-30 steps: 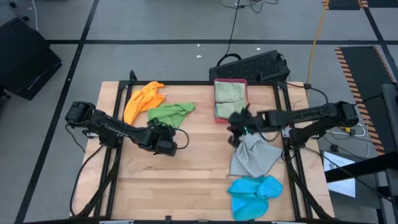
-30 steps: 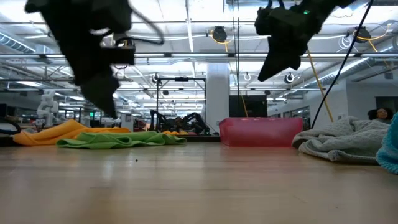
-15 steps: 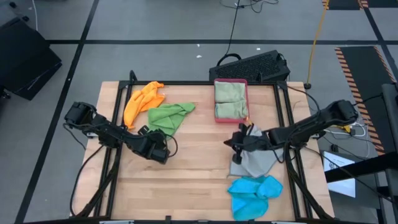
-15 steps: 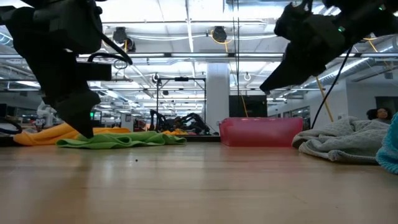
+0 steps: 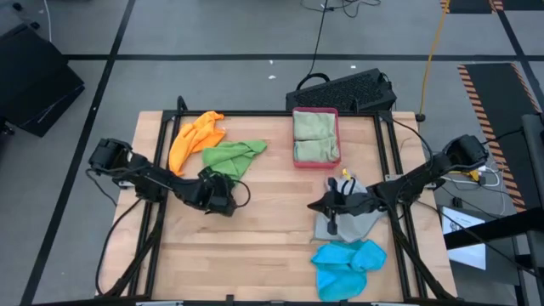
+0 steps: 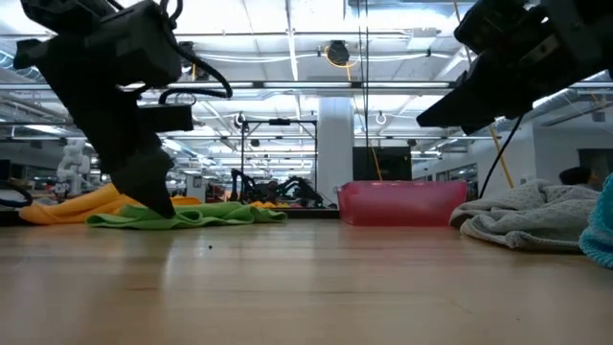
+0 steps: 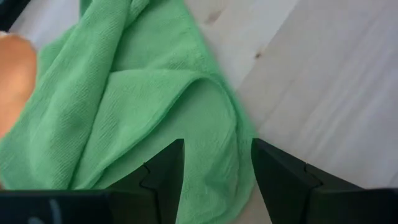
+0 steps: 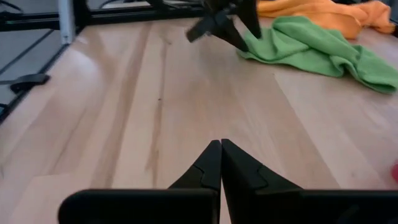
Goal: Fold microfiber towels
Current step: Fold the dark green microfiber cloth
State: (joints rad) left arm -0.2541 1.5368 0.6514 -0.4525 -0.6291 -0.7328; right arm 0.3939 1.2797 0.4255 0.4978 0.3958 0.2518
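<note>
A crumpled bright green towel (image 5: 231,157) lies at the far left beside an orange one (image 5: 195,136). My left gripper (image 7: 214,146) is low at the green towel's near corner (image 7: 217,124), open, one finger on each side of that rounded corner. A grey towel (image 5: 350,219) lies bunched at the right, with a bright blue one (image 5: 347,265) nearer the front edge. My right gripper (image 8: 220,158) is shut on nothing, clear of the table by the grey towel's left edge (image 5: 321,223) and pointing toward the table's left. Folded pale sage towels (image 5: 315,127) lie in the pink-red tray (image 5: 316,110). My left gripper comes slanting down from the table's near left at the green towel's near corner (image 7: 205,106), where the cloth lies folded over on the wood. Its open fingers (image 7: 163,171) straddle that corner. I cannot tell whether they touch the cloth.
A black case (image 5: 344,89) sits just past the far edge behind the tray. Bare wood (image 5: 272,212) lies between the two arms in the table's middle. Black frame rails run along the left and right sides.
My left gripper has come down to the green towel's near corner, staying open. My right gripper has swung from beside the tray toward the near edge to the grey towel, sinking and tipping from pointing down to nearly level, still shut. No towel has moved.
</note>
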